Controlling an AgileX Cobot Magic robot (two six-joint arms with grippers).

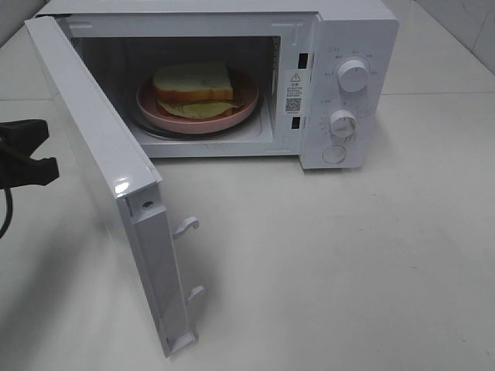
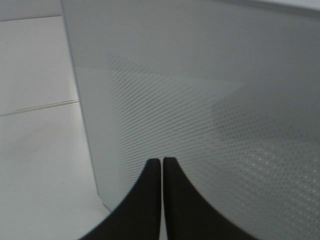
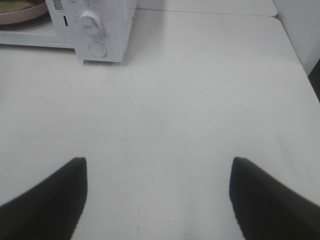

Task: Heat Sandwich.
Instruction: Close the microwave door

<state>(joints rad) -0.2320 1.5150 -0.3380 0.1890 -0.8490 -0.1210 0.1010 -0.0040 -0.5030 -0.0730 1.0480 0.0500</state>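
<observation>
The sandwich (image 1: 193, 85), white bread with tan crust and pale green filling, lies on a round pink plate (image 1: 241, 108) inside the open white microwave (image 1: 348, 46). The microwave door (image 1: 100, 166) stands swung out toward the front left. My left gripper (image 2: 162, 162) is shut and empty, its tips a little short of the outer face of the door (image 2: 200, 110); it shows dark at the left edge of the high view (image 1: 31, 154). My right gripper (image 3: 159, 167) is open and empty over bare table, away from the microwave (image 3: 100, 30). A sliver of the plate (image 3: 20, 15) shows there.
The microwave has two knobs (image 1: 353, 76) (image 1: 343, 122) and a round button (image 1: 334, 154) on its right panel. Door latch hooks (image 1: 187, 226) stick out from the door's edge. The white table (image 1: 348, 270) spreads in front and to the right.
</observation>
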